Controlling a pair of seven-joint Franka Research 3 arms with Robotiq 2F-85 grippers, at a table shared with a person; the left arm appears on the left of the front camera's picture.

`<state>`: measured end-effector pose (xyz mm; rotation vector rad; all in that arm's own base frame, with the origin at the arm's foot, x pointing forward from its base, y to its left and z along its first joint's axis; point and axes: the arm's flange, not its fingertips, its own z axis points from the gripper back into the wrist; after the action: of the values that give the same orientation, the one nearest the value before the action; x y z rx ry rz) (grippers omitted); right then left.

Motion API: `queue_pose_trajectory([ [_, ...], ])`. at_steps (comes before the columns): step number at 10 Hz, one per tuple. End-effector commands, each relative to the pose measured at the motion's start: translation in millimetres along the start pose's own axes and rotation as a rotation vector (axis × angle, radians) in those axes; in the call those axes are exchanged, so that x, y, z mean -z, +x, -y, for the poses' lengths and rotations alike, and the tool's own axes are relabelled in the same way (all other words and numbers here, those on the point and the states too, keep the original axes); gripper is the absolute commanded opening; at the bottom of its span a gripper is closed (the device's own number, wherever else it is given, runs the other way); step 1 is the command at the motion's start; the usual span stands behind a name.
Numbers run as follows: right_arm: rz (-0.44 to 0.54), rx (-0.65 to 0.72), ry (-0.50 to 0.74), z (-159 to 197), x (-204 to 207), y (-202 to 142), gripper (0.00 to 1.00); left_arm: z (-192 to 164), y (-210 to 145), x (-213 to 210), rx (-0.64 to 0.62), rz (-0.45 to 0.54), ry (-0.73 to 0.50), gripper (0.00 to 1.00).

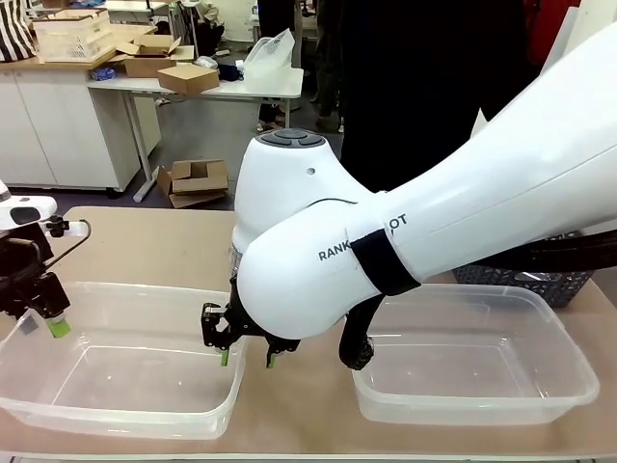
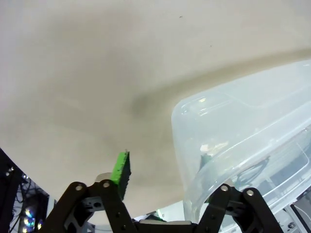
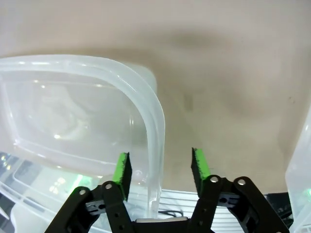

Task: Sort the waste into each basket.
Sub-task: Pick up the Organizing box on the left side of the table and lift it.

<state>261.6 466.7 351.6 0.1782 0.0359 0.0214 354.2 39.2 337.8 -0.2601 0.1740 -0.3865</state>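
Transparent rectangular plastic tub [image 1: 29, 405]: lower left of frame | left gripper [image 2: 163, 174] and right gripper [image 3: 160, 167]: fingers apart, straddling its opposite end rims, unclamped | purpose: probably a joint grip to reposition it.

Observing a white table [image 1: 253, 89] upper left, carrying cardboard boxes [image 1: 188, 77] and a clear bag [image 1: 270, 53]. Noting white cabinets [image 1: 58, 135] far left, bearing a pale crate [image 1: 72, 37]. Seeing an open carton [image 1: 196, 181] lying on grey floor [image 1: 217, 135].
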Motion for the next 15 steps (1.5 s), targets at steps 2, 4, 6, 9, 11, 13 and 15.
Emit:
queue_pose_trajectory([
  [2,-0.012,0.029,-0.004,-9.3,-2.0,3.3,0.00,43.1,-91.7,72.6,-0.005,0.016,0.034,0.00],
  [4,-0.015,0.034,-0.004,-8.7,-3.2,4.9,0.00,42.8,-91.8,71.4,-0.003,0.027,0.024,0.12],
  [6,-0.021,0.045,-0.015,-7.5,-4.6,7.1,0.00,42.4,-90.0,68.5,0.002,0.028,0.030,0.00],
  [9,-0.034,0.052,-0.028,-6.3,-5.5,8.8,0.00,39.9,-86.9,61.2,0.004,0.031,0.036,0.00],
  [11,-0.061,0.056,-0.039,-2.7,-12.5,9.9,0.00,40.7,-84.1,44.3,-0.003,0.056,0.040,0.00],
  [13,-0.050,0.094,-0.066,13.8,-58.7,13.7,0.00,59.6,-69.8,4.9,0.033,-0.021,0.063,0.00],
  [15,-0.044,0.097,-0.073,37.6,-108.4,14.7,0.00,88.3,-34.1,-57.1,0.095,0.023,0.091,0.00],
])
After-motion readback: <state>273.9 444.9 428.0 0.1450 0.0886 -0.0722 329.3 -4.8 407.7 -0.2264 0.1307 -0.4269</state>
